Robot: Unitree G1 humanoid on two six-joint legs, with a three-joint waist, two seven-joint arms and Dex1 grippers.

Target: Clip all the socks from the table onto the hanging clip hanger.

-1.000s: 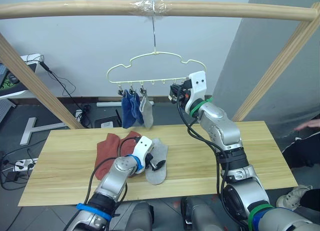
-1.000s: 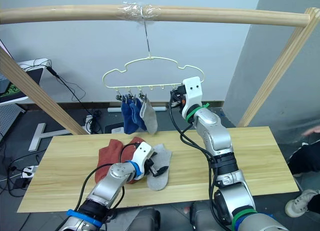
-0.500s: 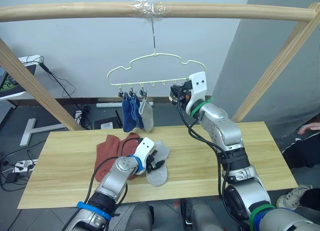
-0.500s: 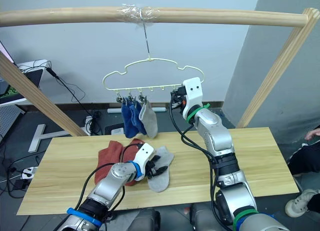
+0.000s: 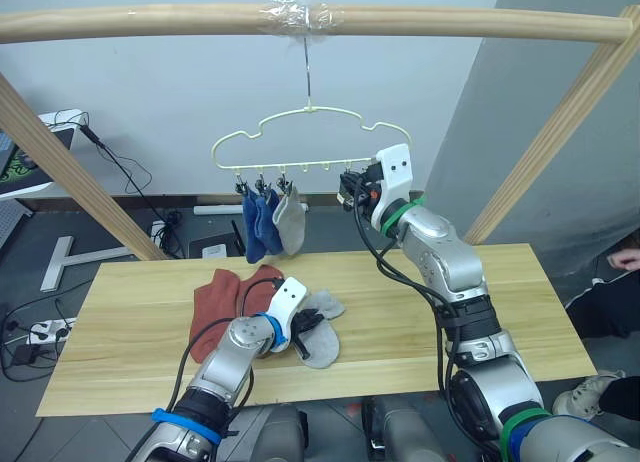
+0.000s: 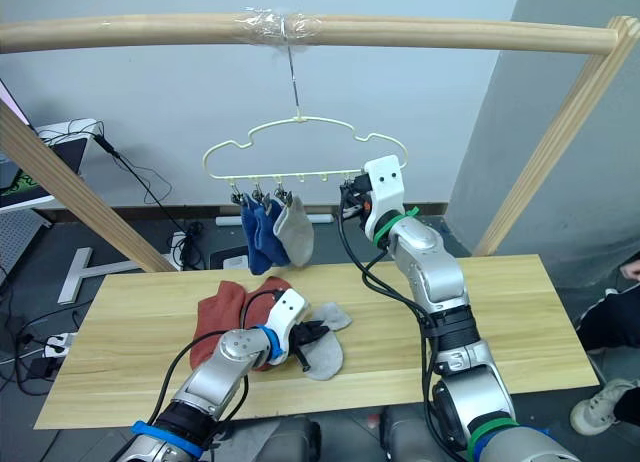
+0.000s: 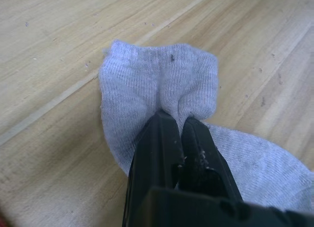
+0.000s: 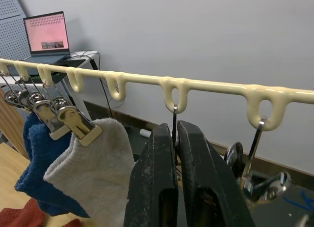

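1. Surroundings: a round wooden pole frame (image 5: 150,20) spans above the table (image 5: 520,302); a laptop (image 8: 45,34) stands on a side stand far behind the hanger, and cables (image 5: 30,332) lie on the floor beyond the table's left end. A person's hand (image 5: 625,259) shows at the far right edge.
2. Clip hanger (image 5: 300,142): hangs by its hook from the pole. Two blue socks (image 5: 258,222) and one grey sock (image 5: 290,220) hang from its clips, just to the left of the right gripper (image 8: 175,133).
3. Right gripper: raised at the hanger's lower bar, its fingers pressed together around the thin wire stem of a clip hanging from a loop of the bar; another bare metal clip (image 8: 257,180) hangs just beside it.
4. Left gripper (image 7: 177,124): low over the table, fingers closed narrowly on a bunched fold of the second grey sock (image 7: 157,84), whose remaining length lies on the wood beneath and behind the fingers.
5. Rust-red socks (image 5: 225,292): lie on the table just to the left of the left gripper, clear of the grey sock's edge.
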